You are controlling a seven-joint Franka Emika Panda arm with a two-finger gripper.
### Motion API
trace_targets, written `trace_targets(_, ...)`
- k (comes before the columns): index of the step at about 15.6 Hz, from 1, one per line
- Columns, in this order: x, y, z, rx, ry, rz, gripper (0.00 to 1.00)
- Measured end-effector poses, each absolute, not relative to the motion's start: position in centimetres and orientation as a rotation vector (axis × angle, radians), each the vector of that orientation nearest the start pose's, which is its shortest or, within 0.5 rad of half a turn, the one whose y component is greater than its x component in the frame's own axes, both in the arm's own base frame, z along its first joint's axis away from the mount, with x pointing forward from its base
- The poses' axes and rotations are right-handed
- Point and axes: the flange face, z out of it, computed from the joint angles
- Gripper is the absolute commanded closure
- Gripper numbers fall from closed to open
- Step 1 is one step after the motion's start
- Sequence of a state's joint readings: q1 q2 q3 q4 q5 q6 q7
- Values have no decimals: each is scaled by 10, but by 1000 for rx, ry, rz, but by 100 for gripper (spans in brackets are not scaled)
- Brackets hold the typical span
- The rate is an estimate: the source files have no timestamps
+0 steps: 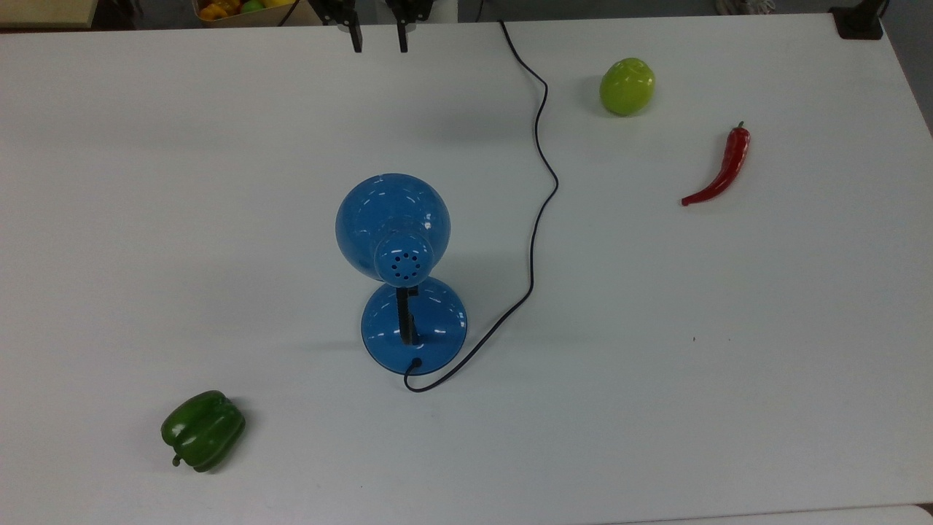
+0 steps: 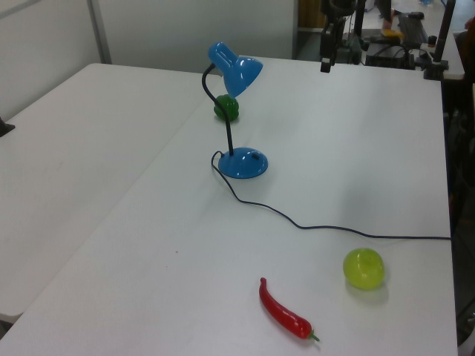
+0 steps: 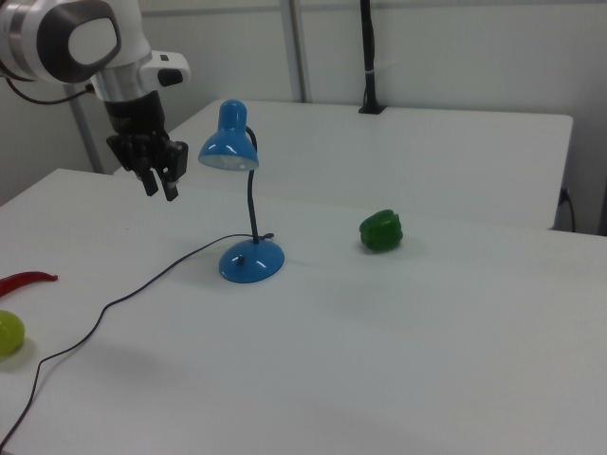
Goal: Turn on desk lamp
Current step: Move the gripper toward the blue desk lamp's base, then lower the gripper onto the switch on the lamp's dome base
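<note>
- Black two-finger end effector hangs in the air to the right view's left of the lamp shade, fingers a little apart, holding nothing.
- Glossy blue desk lamp stands mid white surface; green bell pepper well apart to the right view's right.
- Handling guess: light, hard, slippery metal; thin neck likely flexes, so the lamp may tip. Press the small switch on the base, straight down; no grasp needed.
- Looks: domed shade with vent holes, round base, black neck, thin black cord trailing off the top view's upper edge.
</note>
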State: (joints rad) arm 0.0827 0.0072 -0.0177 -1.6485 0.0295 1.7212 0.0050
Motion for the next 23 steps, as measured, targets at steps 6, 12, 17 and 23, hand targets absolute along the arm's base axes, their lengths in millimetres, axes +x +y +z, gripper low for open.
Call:
trace_targets(6,571,40,595,-3105,-111,-135,100)
trace_targets(12,575,40,571,-3096,-268,-138,100)
trace_targets(17,586,42,514,-3095,-285,-155,100)
trace_targets(23,616,52,462,-3091,-285,-268,100)
